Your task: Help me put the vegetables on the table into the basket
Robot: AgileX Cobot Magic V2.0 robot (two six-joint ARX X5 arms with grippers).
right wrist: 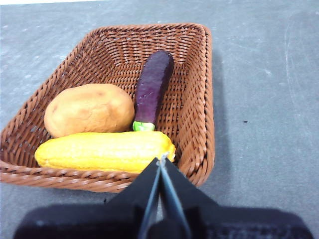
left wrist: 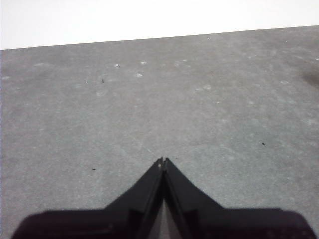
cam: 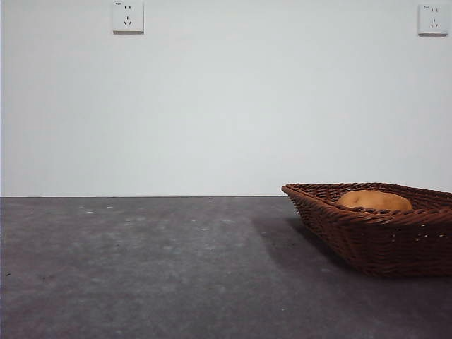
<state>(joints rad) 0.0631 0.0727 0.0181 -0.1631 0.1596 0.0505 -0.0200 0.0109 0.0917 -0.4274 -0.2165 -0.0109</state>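
All 3 vegetables sit inside the basket (right wrist: 197, 99), corn (right wrist: 104, 151) touching potato (right wrist: 89, 108) beside eggplant (right wrist: 153, 84), right gripper (right wrist: 162, 160) pinched closed above its rim, left gripper (left wrist: 162, 162) closed over bare table (left wrist: 199, 99).

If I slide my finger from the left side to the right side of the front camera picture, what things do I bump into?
Wall socket → bare table → basket → potato peeking over the rim → second wall socket. No pincer shows in this view.
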